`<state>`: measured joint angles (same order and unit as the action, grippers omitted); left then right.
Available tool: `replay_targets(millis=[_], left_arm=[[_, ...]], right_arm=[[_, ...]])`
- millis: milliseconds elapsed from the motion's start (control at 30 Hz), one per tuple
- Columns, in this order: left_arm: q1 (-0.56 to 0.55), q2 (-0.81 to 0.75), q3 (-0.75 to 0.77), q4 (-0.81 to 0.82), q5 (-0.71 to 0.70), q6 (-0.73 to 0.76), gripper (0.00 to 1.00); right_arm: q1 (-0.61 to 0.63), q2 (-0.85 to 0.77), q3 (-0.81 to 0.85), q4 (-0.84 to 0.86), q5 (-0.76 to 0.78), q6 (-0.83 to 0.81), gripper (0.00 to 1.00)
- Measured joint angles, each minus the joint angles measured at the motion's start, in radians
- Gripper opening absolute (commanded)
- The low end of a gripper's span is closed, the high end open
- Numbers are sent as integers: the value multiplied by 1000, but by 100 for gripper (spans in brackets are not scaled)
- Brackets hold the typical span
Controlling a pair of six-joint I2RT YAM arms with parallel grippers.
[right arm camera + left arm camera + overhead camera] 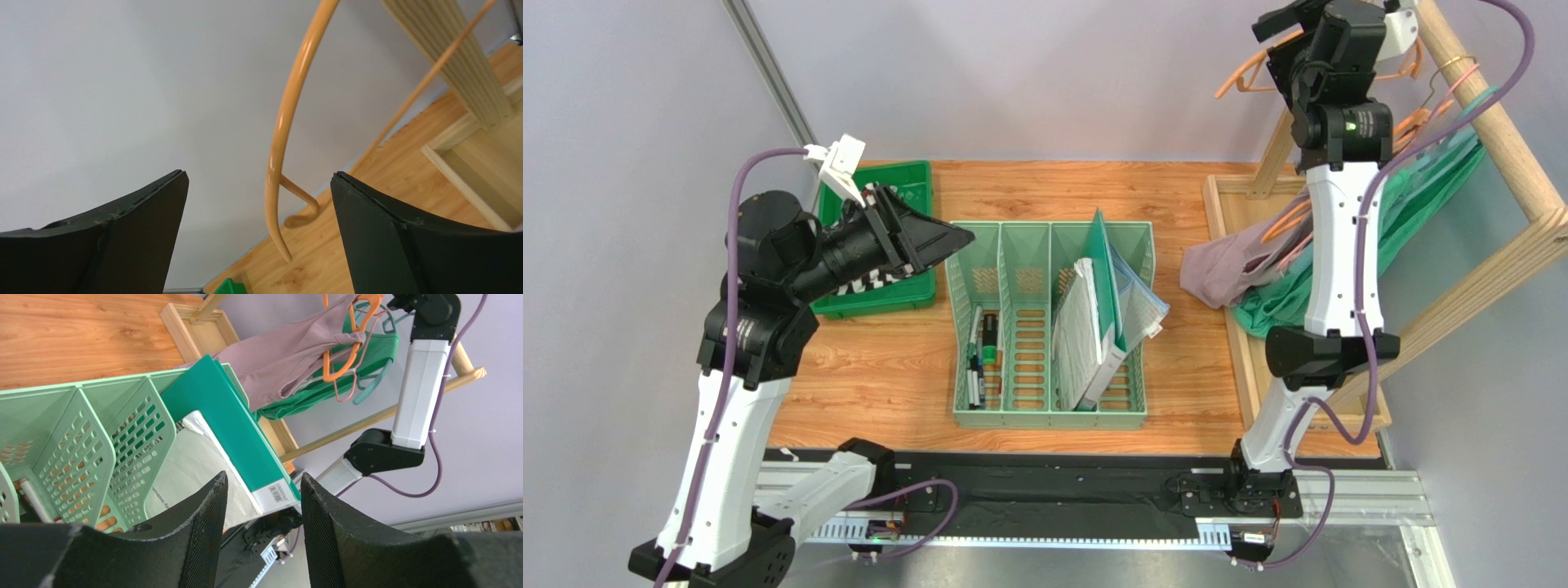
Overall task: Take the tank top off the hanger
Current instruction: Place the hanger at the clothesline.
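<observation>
The mauve tank top (pixel 1225 270) hangs on an orange hanger (pixel 1286 221) from the wooden rack (pixel 1498 137) at the right, drooping onto the rack's base. It also shows in the left wrist view (pixel 288 355). My right gripper (pixel 1274 27) is raised high at the rack's far end, open, its jaws either side of the curved end of an empty orange hanger (pixel 283 122) without touching it. My left gripper (pixel 955 233) is open and empty, held in the air over the table's left side, pointing right.
A green garment (pixel 1308 294) hangs behind the tank top. A mint file organizer (pixel 1051 331) with folders and pens stands mid-table. A dark green tray (pixel 903 184) sits at the back left. The rack's wooden base frame (pixel 1219 202) lies on the table.
</observation>
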<state>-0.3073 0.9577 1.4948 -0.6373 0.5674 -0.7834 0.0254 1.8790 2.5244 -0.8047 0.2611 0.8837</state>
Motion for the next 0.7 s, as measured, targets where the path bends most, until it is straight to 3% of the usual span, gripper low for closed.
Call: replay_targets(millis=[233,467,600,700], left_arm=[[0,-64,-55,-3,0,0,53],[0,-72,-67,-5,13,-4,53],[-2,-58,-67,3,34,-11,53],[-21,-45,-67,16,40,-21,53]], right_arm=[[-11,-105,-38,-116,15,-89,97],[8,-196,-55,-222,-119,-187,100],[16,-353,-160,-278,-192,-236,100],[15,-492,-229,-324,-200,-287,89]])
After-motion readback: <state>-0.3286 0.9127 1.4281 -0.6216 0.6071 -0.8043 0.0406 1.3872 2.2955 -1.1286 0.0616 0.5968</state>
